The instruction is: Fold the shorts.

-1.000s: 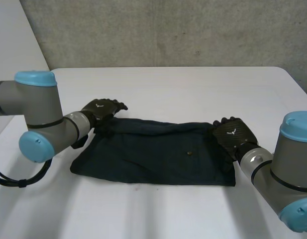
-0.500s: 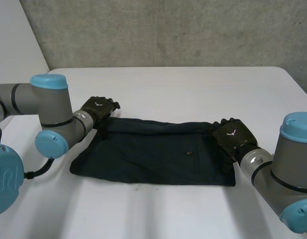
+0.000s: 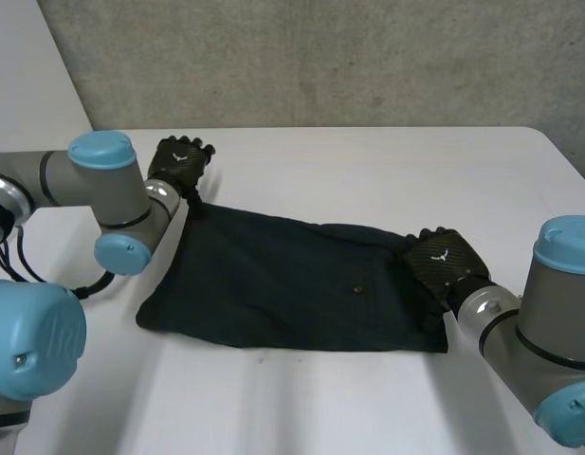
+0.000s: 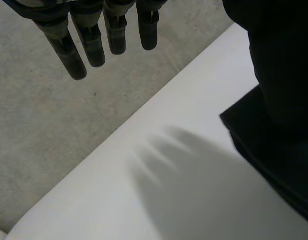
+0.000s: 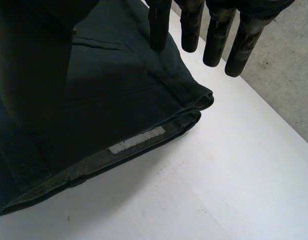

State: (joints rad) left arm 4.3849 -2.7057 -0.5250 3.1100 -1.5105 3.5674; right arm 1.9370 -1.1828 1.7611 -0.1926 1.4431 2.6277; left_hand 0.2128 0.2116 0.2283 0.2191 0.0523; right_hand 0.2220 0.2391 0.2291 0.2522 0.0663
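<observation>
The shorts [image 3: 292,284] lie flat on the white table [image 3: 368,171]. They are dark blue. Their long side runs across the table, from one arm to the other.

The left hand [image 3: 181,161] is at the far left corner of the shorts, just past it. That corner is pulled into a point that aims at the hand. In the left wrist view, dark cloth comes up close beside the hand, but I cannot tell if the hand has hold of it.

The right hand [image 3: 442,258] is on the other end of the shorts, at the far right corner. Its fingers [image 5: 213,45] are straight and a little apart, and they hold nothing. Their tips hang over the far edge of the cloth. Under this hand is the thick band end, with a small pale label [image 5: 136,140] on it, and two layers show there.

So each hand has its own end, and the shorts stretch out between them. I think the next fold brings one end over to the other, along the long side. The right hand is nearest the band end and the left hand is nearest the leg end.

There is no box or basket here — just the shorts on the table.
</observation>
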